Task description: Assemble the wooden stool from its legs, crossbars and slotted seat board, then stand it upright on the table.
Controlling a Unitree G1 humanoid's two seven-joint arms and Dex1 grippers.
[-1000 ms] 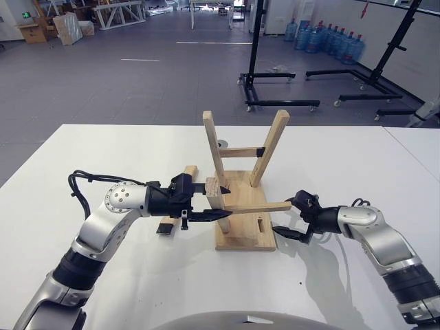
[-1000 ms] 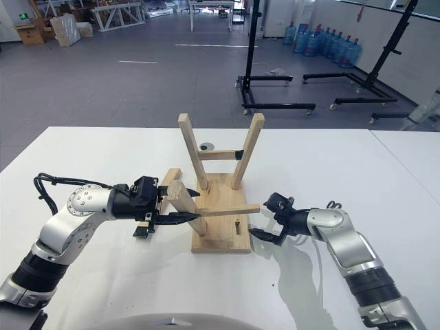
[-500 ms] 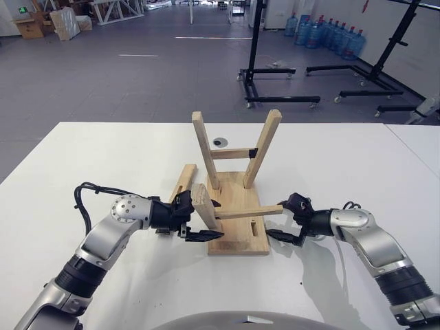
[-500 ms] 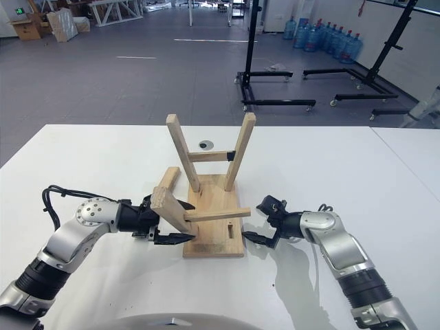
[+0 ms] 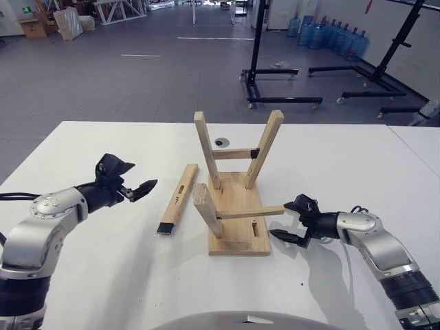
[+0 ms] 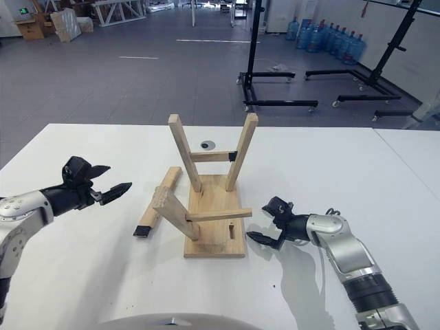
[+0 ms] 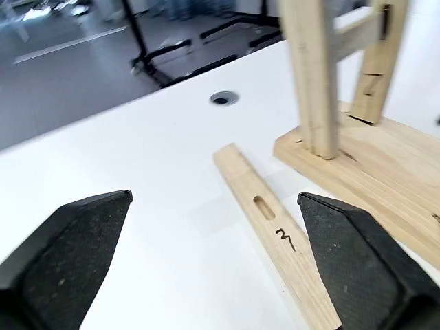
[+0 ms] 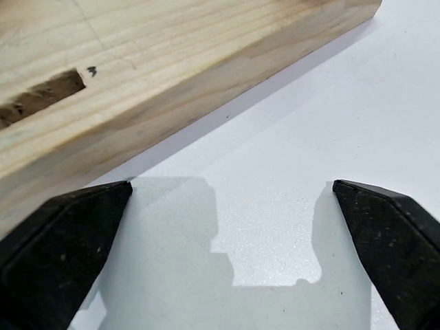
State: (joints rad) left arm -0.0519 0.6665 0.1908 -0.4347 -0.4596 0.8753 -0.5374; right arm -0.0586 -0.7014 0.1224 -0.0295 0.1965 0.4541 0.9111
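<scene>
The slotted seat board [image 5: 237,230] lies flat mid-table. Two legs [image 5: 206,148] stand upright in its far end, joined by a crossbar [image 5: 234,153]. A third leg [image 5: 206,210] leans tilted over the board's near left side, and a second crossbar [image 5: 251,212] runs from it to the right. A loose leg [image 5: 177,198] with a slot lies flat on the table left of the board, also seen as the loose leg [image 7: 275,234]. My left gripper [image 5: 137,177] hangs open far to the left, holding nothing. My right gripper [image 5: 285,218] is open beside the board's right edge [image 8: 172,55].
The white table [image 5: 344,158] has a round hole [image 5: 220,142] behind the stool parts. There is bare tabletop left, right and in front of the board. Black wheeled stands [image 5: 282,82] are on the floor beyond the far edge.
My left gripper has let go of the tilted leg and drawn back to the left. The leg and its crossbar stay leaning on the board. The right arm has hardly moved.
</scene>
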